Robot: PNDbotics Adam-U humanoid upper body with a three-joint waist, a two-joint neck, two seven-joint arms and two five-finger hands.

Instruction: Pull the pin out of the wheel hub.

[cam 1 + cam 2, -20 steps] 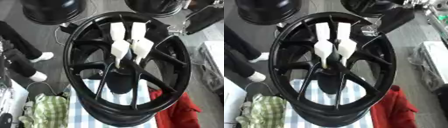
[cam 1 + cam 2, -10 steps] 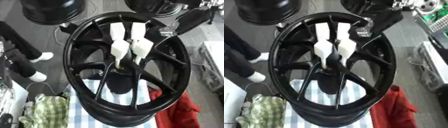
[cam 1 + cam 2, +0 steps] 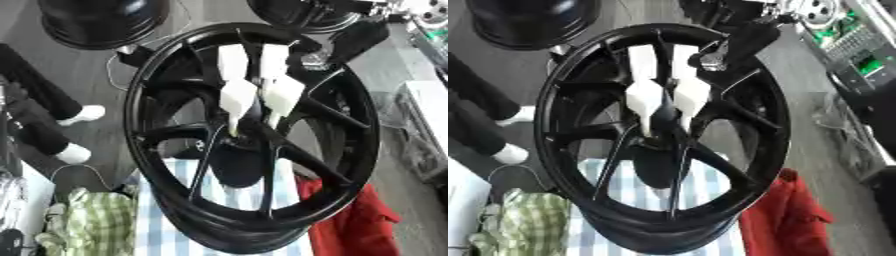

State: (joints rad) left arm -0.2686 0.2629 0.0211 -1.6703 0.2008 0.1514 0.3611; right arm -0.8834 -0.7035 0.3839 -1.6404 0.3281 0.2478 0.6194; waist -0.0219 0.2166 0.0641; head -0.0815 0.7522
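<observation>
The right hand (image 3: 741, 42) has come closer over the wheel hub (image 3: 254, 135)'s upper rim, above the white pins (image 3: 236, 97); its fingers cannot be made out.

Below me the floor (image 3: 96, 70) is grey and smooth. A blue-and-white checked cloth (image 3: 166, 220) covers the tabletop, with a red cloth (image 3: 350, 225) at its right and a green plaid one (image 3: 96, 225) at its left. A green, board-like rack (image 3: 855, 47), perhaps electronics, stands far right.
</observation>
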